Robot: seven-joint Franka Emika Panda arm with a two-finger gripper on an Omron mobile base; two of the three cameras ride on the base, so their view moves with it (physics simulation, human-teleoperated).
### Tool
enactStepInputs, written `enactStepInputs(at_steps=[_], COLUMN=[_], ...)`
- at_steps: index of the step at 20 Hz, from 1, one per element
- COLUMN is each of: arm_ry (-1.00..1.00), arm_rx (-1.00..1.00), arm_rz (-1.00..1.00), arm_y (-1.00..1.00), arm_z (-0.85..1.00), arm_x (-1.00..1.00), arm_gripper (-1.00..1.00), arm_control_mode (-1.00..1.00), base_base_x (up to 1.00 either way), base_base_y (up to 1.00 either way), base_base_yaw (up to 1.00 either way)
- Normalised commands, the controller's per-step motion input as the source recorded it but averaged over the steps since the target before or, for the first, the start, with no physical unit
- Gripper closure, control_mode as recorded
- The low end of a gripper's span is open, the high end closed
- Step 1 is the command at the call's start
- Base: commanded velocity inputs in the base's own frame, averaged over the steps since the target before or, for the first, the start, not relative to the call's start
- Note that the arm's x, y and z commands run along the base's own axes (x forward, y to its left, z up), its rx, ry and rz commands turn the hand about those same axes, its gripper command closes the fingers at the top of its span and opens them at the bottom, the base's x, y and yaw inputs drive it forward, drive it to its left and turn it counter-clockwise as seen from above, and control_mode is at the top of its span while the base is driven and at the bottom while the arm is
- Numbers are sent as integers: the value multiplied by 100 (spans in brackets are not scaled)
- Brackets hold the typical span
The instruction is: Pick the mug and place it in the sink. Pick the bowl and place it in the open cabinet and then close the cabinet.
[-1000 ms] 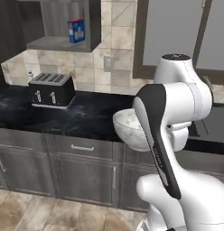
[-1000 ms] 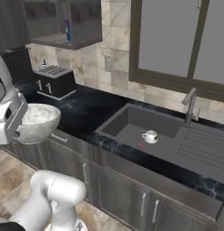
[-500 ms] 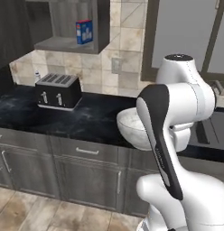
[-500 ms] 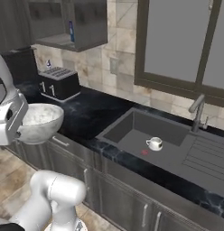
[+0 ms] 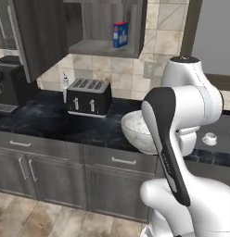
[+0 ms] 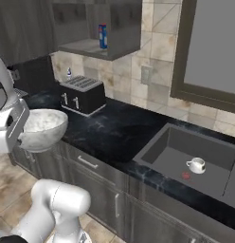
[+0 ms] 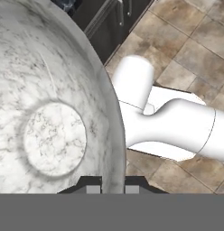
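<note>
I see my gripper [image 7: 110, 186] pinching the bowl [image 7: 50, 113] rim — its fingertips mostly cut off, arm hiding half the bowl.

- The mug [image 6: 197, 165]: small white cup, upright, handle to the left in the right base view, on the floor of the sink beside the red drain mark.
- The sink [image 6: 162, 148]: dark grey rectangular basin recessed in the black counter.
- The bowl [image 6: 42, 128]: wide whitish bowl with grey-speckled inside, upright, held up off the counter at its front edge; the rim sits between the fingertips [image 7: 93, 186] in the hand view.
- The cabinet [image 5: 104, 28]: dark wood-grain wall cabinet, door open, its shelf exposed.
</note>
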Motion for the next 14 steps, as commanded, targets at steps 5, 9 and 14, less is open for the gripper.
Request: enactStepInputs(at_steps=[5, 9, 14], arm_ry=[0, 0, 0], arm_rx=[0, 0, 0], arm_rz=[0, 0, 0], arm_y=[0, 0, 0], arm_z=[0, 0, 0], arm_x=[0, 0, 0], arm_gripper=[100, 100, 100], arm_control_mode=[100, 100, 100], base_base_x=[29, 15, 17], base_base_y=[21, 0, 0], base_base_yaw=[1, 2, 3])
